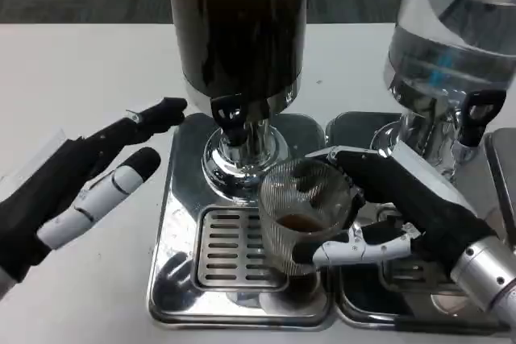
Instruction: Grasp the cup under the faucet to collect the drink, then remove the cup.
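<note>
- Clear ribbed plastic cup with a little brown drink in its bottom sits gripped in the right hand; dark fingers wrap its far side and a black-tipped white finger crosses its near side.
- The cup is held just in front of the black faucet lever, over the right part of the slotted metal drip grate.
- That grate lies in a shiny steel drip tray near the front edge of the white tabletop.
- A tall dispenser of dark drink stands on a chrome pedestal at the back of the tray.
- The left hand is released, holding nothing, fingers spread and pointing toward the dispenser from the tabletop's left side; one dark fingertip is near the tray's back left corner.
- A second dispenser with clear liquid stands toward the right edge, with its own black lever and tray.
</note>
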Motion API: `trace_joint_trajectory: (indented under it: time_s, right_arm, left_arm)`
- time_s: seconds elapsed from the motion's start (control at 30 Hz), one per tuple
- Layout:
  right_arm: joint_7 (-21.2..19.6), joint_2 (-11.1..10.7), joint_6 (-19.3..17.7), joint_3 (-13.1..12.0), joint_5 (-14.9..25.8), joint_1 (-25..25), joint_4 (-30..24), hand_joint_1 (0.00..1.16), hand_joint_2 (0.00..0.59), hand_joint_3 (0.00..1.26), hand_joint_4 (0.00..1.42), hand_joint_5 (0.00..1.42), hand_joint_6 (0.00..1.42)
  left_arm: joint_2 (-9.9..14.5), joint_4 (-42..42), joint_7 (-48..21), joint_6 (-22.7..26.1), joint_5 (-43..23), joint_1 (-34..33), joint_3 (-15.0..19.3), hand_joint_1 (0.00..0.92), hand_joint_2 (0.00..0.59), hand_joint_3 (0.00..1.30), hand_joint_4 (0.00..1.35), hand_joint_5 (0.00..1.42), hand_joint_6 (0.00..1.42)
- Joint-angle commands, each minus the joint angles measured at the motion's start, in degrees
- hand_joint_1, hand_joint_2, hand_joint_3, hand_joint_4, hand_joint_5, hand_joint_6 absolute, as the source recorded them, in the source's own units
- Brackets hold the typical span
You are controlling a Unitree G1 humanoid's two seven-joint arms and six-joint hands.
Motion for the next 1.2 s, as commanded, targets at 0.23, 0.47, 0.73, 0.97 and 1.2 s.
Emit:
trace_joint_trajectory:
  time_s: [0.23,0.47,0.73,0.97,1.2]
  right_arm:
    - [0.6,-0.3,1.2,-1.8,2.1,0.0,-4.4,0.93,0.208,0.65,0.66,0.75,0.74]
    - [1.0,-0.5,2.5,-2.7,2.7,0.5,-6.6,0.93,0.208,0.65,0.66,0.76,0.74]
    - [1.5,-0.8,3.2,-3.8,3.8,1.0,-8.3,0.92,0.215,0.65,0.66,0.76,0.74]
    - [1.6,-1.2,3.6,-4.4,4.0,1.0,-8.6,0.91,0.215,0.65,0.67,0.77,0.75]
    - [2.1,-1.1,4.1,-4.2,4.5,0.9,-8.8,0.91,0.215,0.66,0.67,0.77,0.76]
  left_arm:
    - [-0.5,2.2,1.8,-3.6,4.1,2.5,-1.8,0.000,0.220,0.15,0.07,0.09,0.09]
    - [-0.4,3.3,2.5,-5.0,5.7,3.1,-3.1,0.000,0.220,0.13,0.06,0.08,0.09]
    - [-0.3,3.8,3.8,-6.3,7.3,4.0,-3.6,0.000,0.219,0.11,0.03,0.06,0.08]
    - [-0.6,3.6,5.6,-7.6,8.9,5.4,-4.3,0.000,0.219,0.09,0.00,0.04,0.07]
    - [-0.8,3.1,7.2,-8.1,9.4,6.5,-4.3,0.000,0.213,0.08,0.00,0.03,0.06]
